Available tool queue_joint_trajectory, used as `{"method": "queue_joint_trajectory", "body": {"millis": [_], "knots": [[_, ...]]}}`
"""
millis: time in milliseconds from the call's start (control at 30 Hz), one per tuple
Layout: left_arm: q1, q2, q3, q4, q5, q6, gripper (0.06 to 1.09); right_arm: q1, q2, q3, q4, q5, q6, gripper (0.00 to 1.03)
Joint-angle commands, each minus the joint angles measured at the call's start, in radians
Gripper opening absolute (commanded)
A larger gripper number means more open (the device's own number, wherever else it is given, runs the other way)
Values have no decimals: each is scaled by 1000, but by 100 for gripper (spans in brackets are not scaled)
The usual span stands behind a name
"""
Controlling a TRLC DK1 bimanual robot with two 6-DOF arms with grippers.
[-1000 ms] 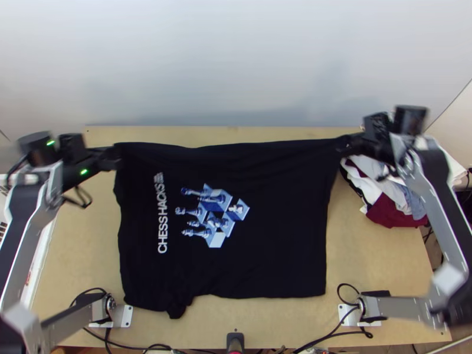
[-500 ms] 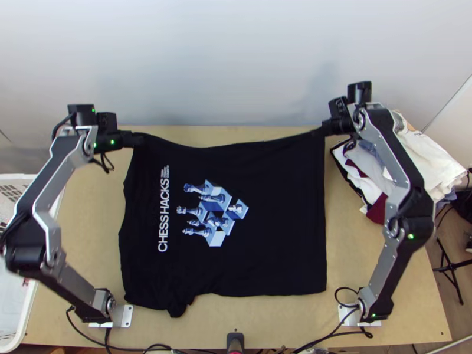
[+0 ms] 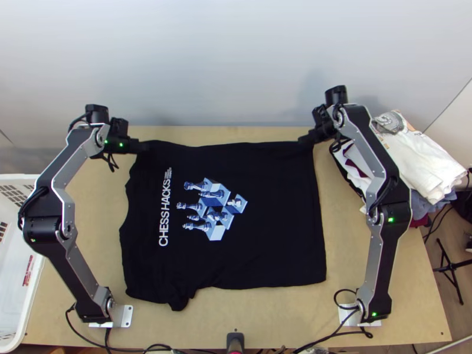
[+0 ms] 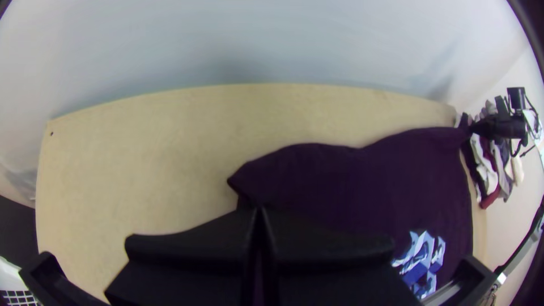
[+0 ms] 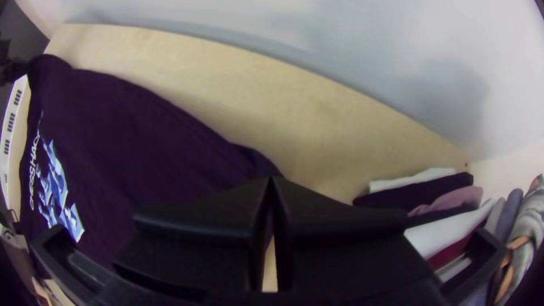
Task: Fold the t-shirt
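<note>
The black t-shirt (image 3: 265,206) lies spread on the table with its blue and white chess print face up, a bunched bit at its near left edge. My left gripper (image 3: 144,146) is at the shirt's far left corner; in the left wrist view the left gripper (image 4: 259,212) is shut on the dark cloth (image 4: 317,175). At the far right corner is my right gripper (image 3: 304,140), and in the right wrist view the right gripper (image 5: 271,182) is shut on the shirt's corner (image 5: 249,161). The far edge runs between both grippers, sagging slightly.
A pile of folded clothes (image 3: 413,156) lies at the table's right side, beyond the right arm. A white basket (image 3: 17,259) stands at the left edge. Bare wooden table (image 3: 377,259) shows right of the shirt, and cables run along the near edge.
Both grippers have moved inward and lower, bringing the shirt's far corners along. The far edge now sits nearer the table, and the near edge has shifted slightly away from the arms' bases.
</note>
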Motion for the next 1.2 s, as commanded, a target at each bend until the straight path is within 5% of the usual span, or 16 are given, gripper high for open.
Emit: {"method": "queue_joint_trajectory", "body": {"millis": [0, 500, 1167], "knots": [[13, -11, -47, -118, -7, 90, 10, 29, -48, -86, -95, 0, -5, 3], [115, -296, -277, -246, 16, 234, 10, 19, -444, -606, -75, -3, -9, 3], [16, -622, -470, -477, 141, 274, 10, 46, -571, -848, 19, -5, 3, 3]]}}
